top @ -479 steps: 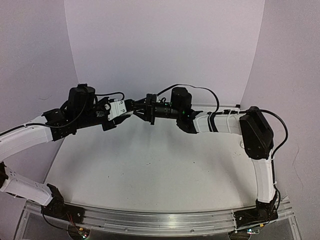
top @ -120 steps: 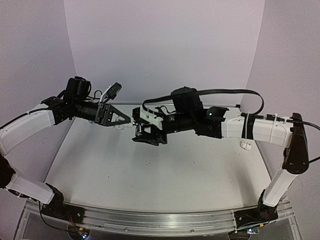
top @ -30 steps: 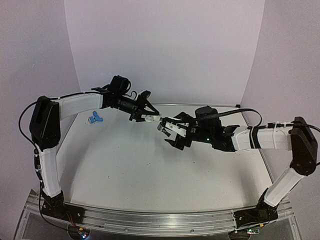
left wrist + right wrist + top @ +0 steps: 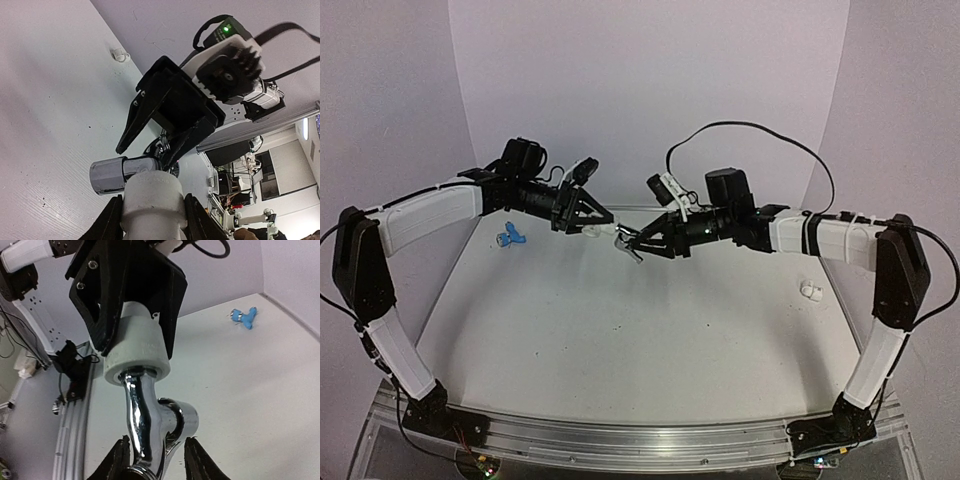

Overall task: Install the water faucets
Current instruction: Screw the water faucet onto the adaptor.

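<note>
My left gripper [image 4: 598,226] is shut on a small white pipe fitting [image 4: 591,229], held in the air over the far middle of the table. My right gripper [image 4: 632,243] is shut on the silver metal faucet [image 4: 623,242]. In the right wrist view the faucet's [image 4: 150,420] stem end sits in the mouth of the fitting [image 4: 137,347], between my left gripper's fingers. In the left wrist view the fitting [image 4: 150,197] fills my left gripper [image 4: 152,212], with the faucet [image 4: 127,172] just beyond. The blue plastic faucet [image 4: 508,237] lies on the table at the far left, also in the right wrist view [image 4: 244,316].
A second white pipe fitting [image 4: 810,290] lies on the table near the right edge; it also shows in the left wrist view [image 4: 119,54]. White walls close in the table at the back and sides. A metal rail [image 4: 620,435] runs along the near edge.
Both grippers have shifted left and slightly up. My right wrist has turned and its arm has lifted, which uncovers the white fitting at the right. The faucet and the held fitting stay together.
</note>
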